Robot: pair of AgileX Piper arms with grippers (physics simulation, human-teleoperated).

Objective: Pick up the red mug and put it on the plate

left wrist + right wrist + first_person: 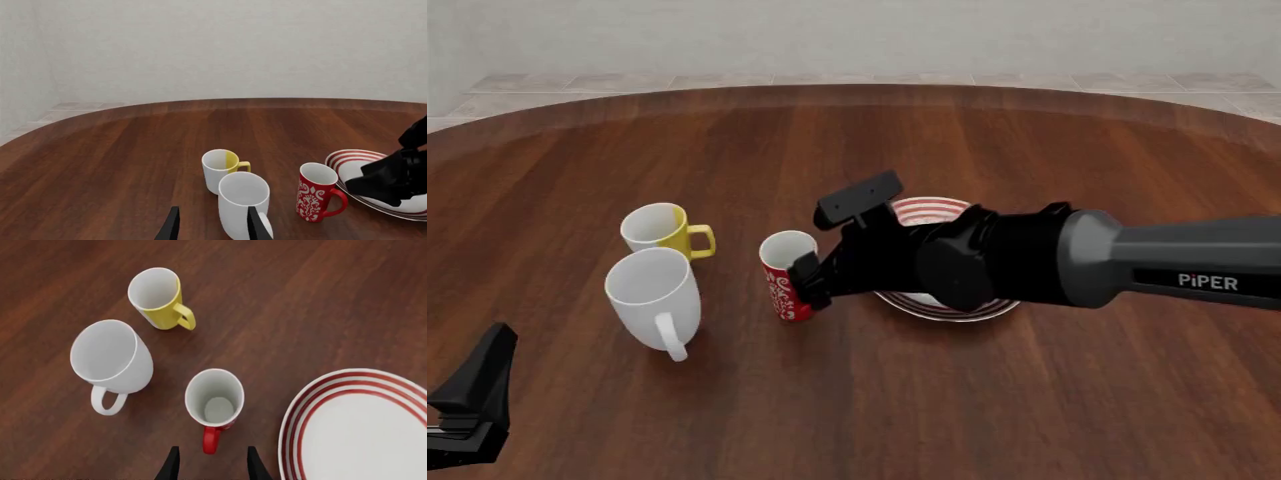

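Note:
The red mug (782,283) stands upright on the table, just left of the plate (932,210). My right gripper (813,272) hovers over the mug's handle side, open and empty, and the arm covers much of the plate. In the right wrist view the red mug (213,399) lies just ahead of the open gripper (212,467), with its handle between the finger lines and the plate (360,430) beside it. My left gripper (474,395) is open and empty near the table's front left. The left wrist view shows the red mug (316,192) and the plate (353,161).
A small yellow mug (662,228) and a larger white mug (653,296) stand left of the red mug, close together. In the left wrist view the white mug (243,202) is right in front of the left gripper (212,227). The dark wooden table (1028,140) curves away at the back.

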